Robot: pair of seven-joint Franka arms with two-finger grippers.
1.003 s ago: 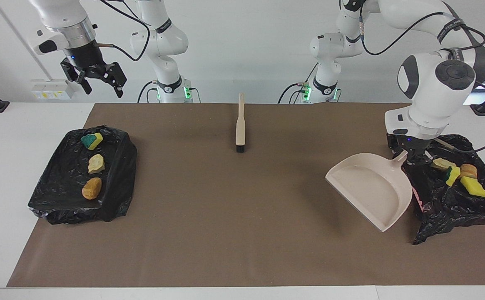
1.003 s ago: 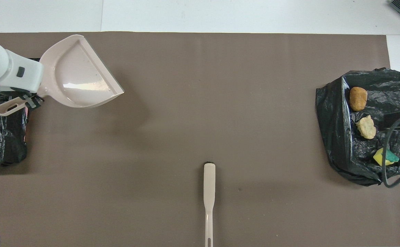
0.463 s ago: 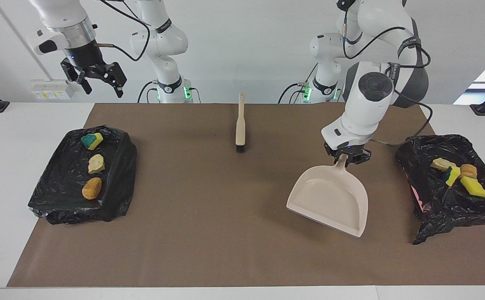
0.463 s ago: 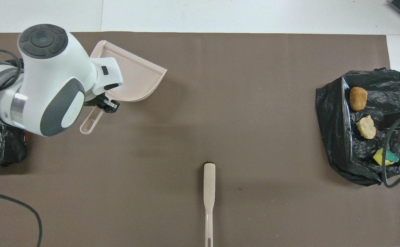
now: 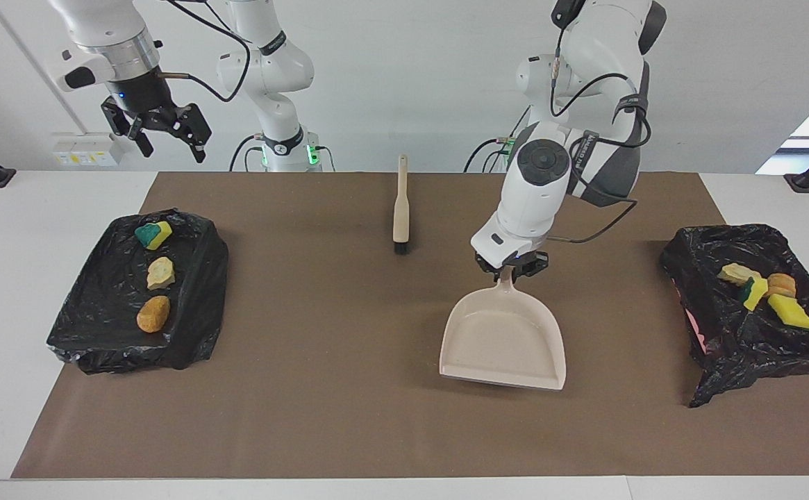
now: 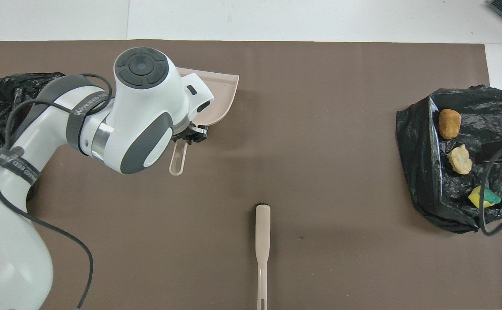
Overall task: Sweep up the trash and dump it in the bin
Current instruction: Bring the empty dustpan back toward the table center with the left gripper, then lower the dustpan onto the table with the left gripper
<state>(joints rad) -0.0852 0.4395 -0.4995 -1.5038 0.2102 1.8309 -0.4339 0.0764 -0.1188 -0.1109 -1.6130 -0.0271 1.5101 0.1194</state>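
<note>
Beige plastic dustpan (image 5: 503,340) hangs from my left gripper (image 5: 512,267), shut tight on its handle, mouth pointing away from the robots. All the trash (image 5: 765,292) already sits in black bag-lined bins. My right gripper (image 5: 168,135) waits wide open, holding nothing.

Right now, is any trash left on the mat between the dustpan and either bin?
Nothing visible is. The brown paper mat is bare around the beige plastic dustpan; all seven scraps lie in the black-lined bins. Only the beige brush lies nearer the robots.
</note>
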